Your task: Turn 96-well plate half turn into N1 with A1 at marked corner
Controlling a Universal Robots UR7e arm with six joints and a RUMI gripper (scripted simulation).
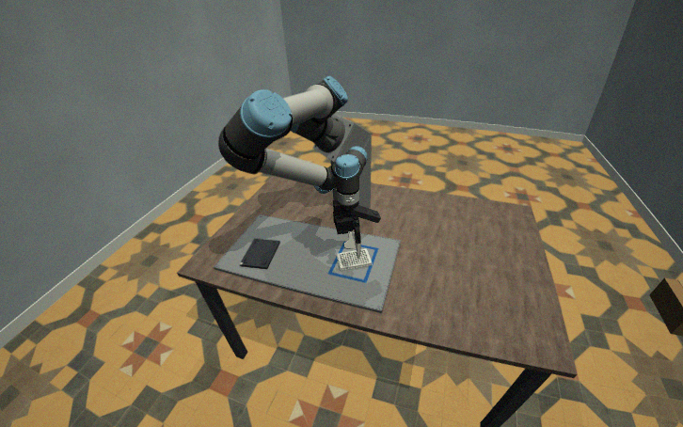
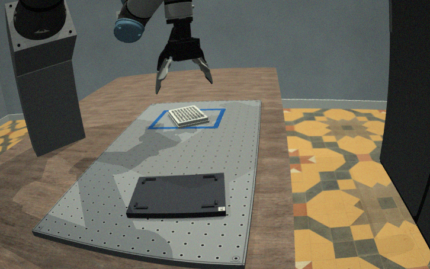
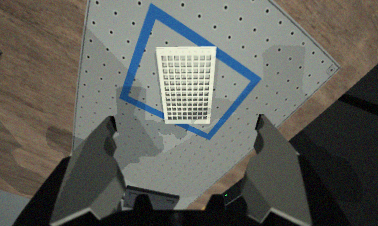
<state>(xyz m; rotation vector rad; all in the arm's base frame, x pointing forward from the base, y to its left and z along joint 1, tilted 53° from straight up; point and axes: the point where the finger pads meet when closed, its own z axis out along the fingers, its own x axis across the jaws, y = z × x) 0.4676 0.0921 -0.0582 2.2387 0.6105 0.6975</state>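
The white gridded 96-well plate (image 2: 188, 115) lies inside a blue taped rectangle (image 2: 219, 117), away from the dark flat plate nest (image 2: 177, 194). The pincer (image 2: 183, 80) hangs above, fully spread and empty. Its jaws are best squared to the plate's long sides before descent.

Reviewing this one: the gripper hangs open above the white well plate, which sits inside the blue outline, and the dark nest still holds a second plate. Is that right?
Not quite. The dark nest holds no plate, as the exterior view shows. The rest stands: the gripper hangs open above the white well plate, which sits inside the blue outline.
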